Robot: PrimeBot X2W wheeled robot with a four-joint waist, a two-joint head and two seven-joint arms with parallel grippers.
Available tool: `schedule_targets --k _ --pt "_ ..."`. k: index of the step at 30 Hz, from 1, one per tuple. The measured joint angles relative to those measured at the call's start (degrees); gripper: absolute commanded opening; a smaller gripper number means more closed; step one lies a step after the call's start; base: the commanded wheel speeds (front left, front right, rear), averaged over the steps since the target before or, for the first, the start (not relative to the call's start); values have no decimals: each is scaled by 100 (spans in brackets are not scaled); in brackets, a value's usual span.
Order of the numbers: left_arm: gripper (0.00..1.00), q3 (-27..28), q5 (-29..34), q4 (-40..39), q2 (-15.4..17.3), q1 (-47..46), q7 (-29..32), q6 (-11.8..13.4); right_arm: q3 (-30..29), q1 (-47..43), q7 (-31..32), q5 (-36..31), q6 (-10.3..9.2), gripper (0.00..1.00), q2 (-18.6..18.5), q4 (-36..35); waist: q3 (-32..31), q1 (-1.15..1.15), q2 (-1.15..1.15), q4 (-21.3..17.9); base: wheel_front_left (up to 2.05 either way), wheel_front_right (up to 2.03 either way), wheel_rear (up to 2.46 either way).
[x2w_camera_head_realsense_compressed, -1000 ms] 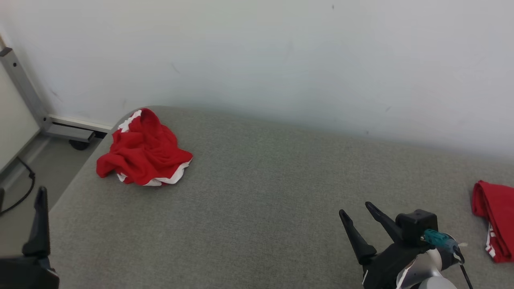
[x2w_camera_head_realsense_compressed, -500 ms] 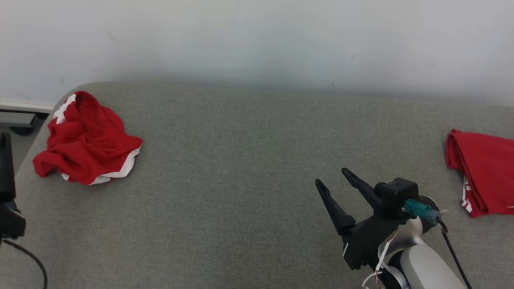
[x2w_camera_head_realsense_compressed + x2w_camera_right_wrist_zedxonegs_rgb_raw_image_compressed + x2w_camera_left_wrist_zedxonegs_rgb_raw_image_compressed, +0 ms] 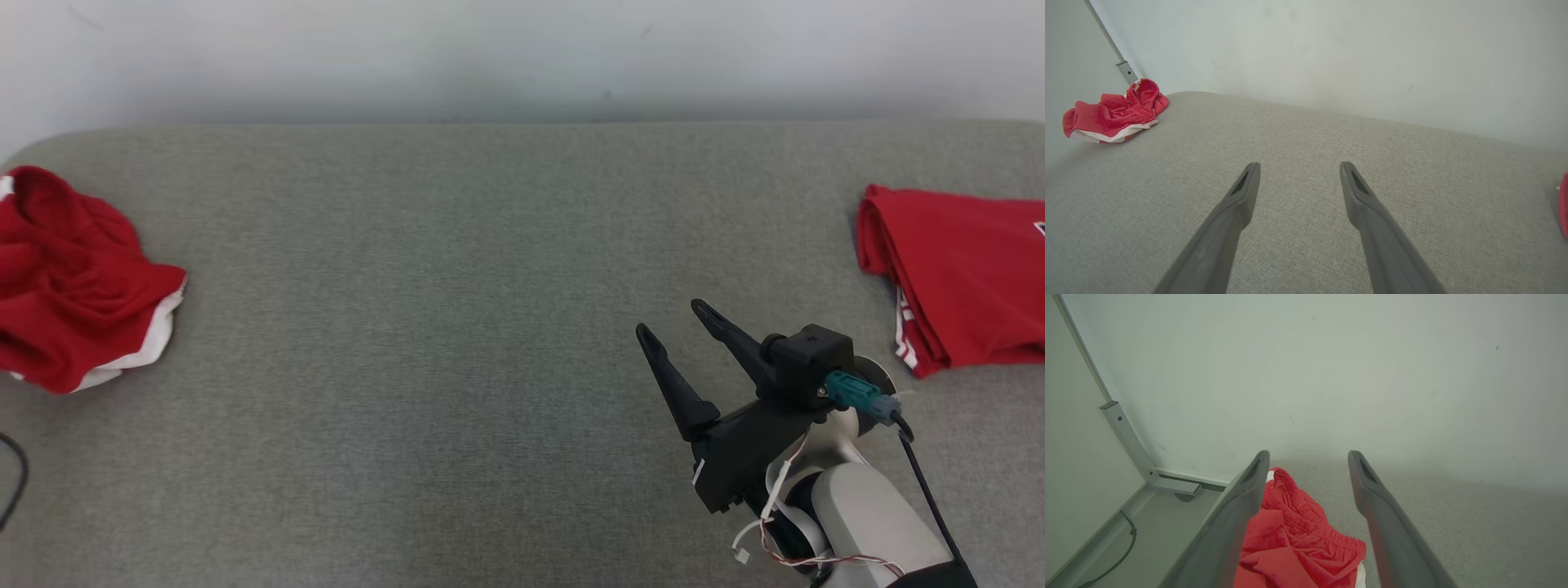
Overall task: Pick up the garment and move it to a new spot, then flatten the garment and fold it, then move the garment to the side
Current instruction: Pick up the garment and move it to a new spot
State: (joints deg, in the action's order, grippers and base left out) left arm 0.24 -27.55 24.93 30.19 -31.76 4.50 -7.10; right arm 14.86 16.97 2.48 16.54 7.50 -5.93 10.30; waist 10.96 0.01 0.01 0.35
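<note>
One crumpled garment [image 3: 73, 278], one folded garment [image 3: 963, 269].

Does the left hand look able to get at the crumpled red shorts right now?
Probably yes: the left hand is open and aimed at the shorts, which lie right ahead between its fingers, with nothing in the way.

The red garment [image 3: 73, 278] is soft matt cloth; the grey surface [image 3: 449, 286] is rough woven fabric.

Grey fabric surface [image 3: 457, 327] before a pale wall [image 3: 522, 49]; folded red cloth [image 3: 963, 278], perhaps a shirt, far right
</note>
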Motion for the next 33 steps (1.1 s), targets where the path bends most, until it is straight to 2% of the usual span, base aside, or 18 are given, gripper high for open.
schedule_targets --k 6,10,15,20,29,33 --pt "100 -331 -344 882 311 -618 387 -24 30 152 -66 -26 0 100 18 11 289 0 0 -286 0 0 0" --pt "100 -436 -995 1321 333 -927 722 -27 11 190 -79 -51 0 100 30 0 466 -1 0 -423 0 0 0" --pt "100 -667 -1359 1949 555 -1254 1196 -41 -5 300 -91 -96 0 100 25 -44 720 -1 0 -542 0 0 0" --pt "100 -1027 -1626 2339 591 -1518 1738 -42 -23 366 -75 -133 0 100 23 -94 948 -1 0 -635 0 0 0" --pt "100 -1872 -1383 3028 864 -1829 2608 -45 -58 400 -22 -200 0 100 14 -153 1126 0 0 -735 0 0 0" --pt "100 -2084 -1443 3144 871 -1910 2837 -45 -54 403 -1 -202 0 100 16 -157 1102 -1 0 -753 0 0 0"
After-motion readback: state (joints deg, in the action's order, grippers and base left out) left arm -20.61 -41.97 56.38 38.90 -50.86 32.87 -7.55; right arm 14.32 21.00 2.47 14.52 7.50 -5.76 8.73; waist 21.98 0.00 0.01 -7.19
